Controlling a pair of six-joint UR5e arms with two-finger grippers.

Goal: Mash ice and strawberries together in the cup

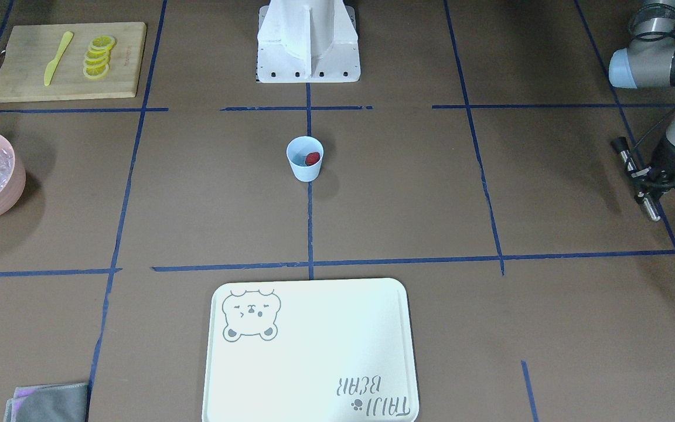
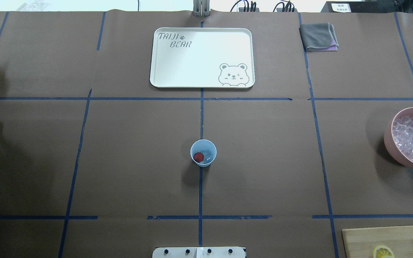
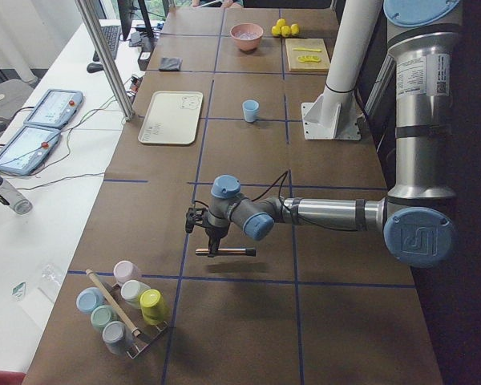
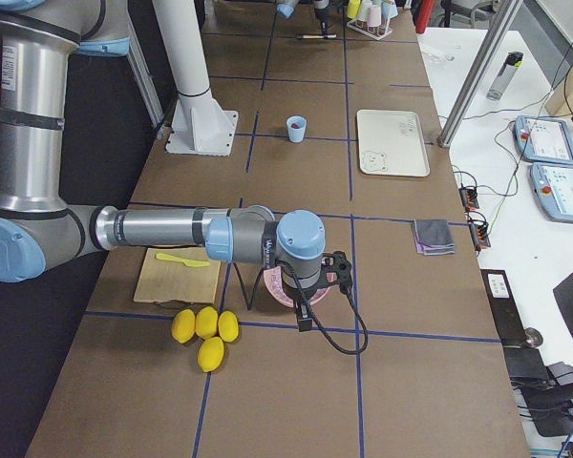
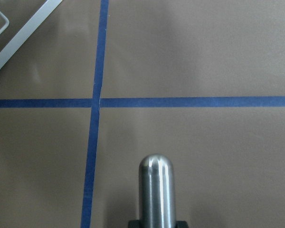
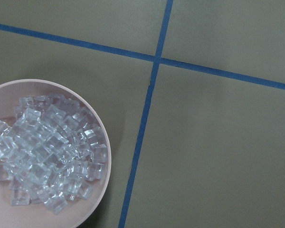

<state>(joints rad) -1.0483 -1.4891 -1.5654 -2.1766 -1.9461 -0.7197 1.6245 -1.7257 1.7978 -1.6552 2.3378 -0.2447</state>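
Observation:
The pale blue cup (image 1: 304,159) (image 2: 203,153) stands upright at the table's middle on a tape line. Inside it lie one red strawberry (image 1: 312,157) (image 2: 198,157) and a little ice (image 2: 208,154). Far off on the robot's left side, my left gripper (image 1: 642,176) (image 3: 212,239) is shut on a metal rod (image 1: 652,210) (image 5: 156,190), held level above bare table. My right gripper (image 4: 306,315) hangs beside the pink bowl (image 2: 389,136) (image 6: 107,156) heaped with ice (image 6: 42,161). Its fingers show in no close view, so I cannot tell their state.
A white bear tray (image 1: 314,351) (image 2: 192,64) lies beyond the cup. A wooden board (image 1: 21,82) carries lemon slices (image 1: 98,57) and a yellow knife (image 1: 58,57). Whole lemons (image 4: 205,329), a grey cloth (image 2: 317,36), a rack of pastel cups (image 3: 124,309) and the white base (image 1: 308,53) sit around the edges.

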